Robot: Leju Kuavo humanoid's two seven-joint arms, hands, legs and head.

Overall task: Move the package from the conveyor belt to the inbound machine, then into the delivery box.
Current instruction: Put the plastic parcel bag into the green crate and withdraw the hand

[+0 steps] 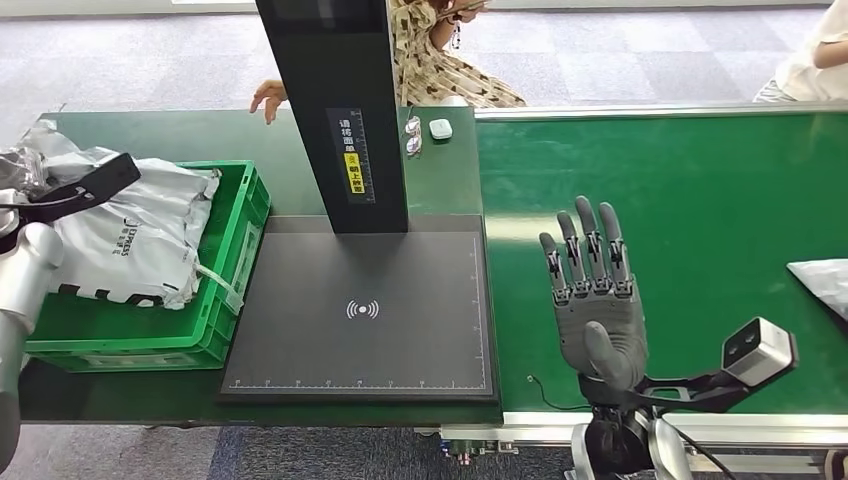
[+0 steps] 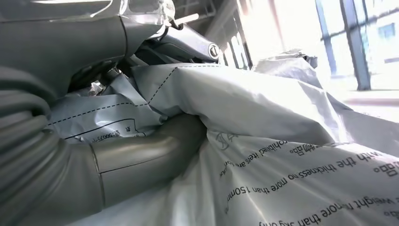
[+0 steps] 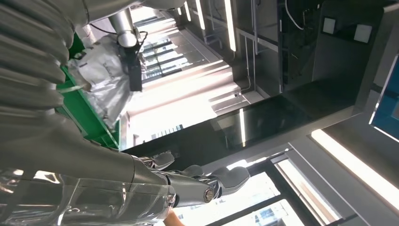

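A grey plastic package (image 2: 263, 108) is folded between the thumb and the dark fingers of my left hand (image 2: 117, 155). In the head view this crumpled package (image 1: 35, 150) hangs over the far left end of the green delivery box (image 1: 235, 250), which holds other grey packages (image 1: 130, 240). My right hand (image 1: 595, 300) stands upright over the green conveyor belt (image 1: 700, 200), fingers spread and holding nothing. Another grey package (image 1: 822, 283) lies on the belt at the right edge. Between box and belt sits the black inbound machine (image 1: 360, 310), its plate bare.
The machine's black column (image 1: 335, 110) rises at the back of the plate. Glasses (image 1: 413, 135) and a small white object (image 1: 440, 128) lie behind it. A person (image 1: 440, 60) stands beyond the table, one hand on its far edge (image 1: 268, 98). Another person (image 1: 815, 60) is at the back right.
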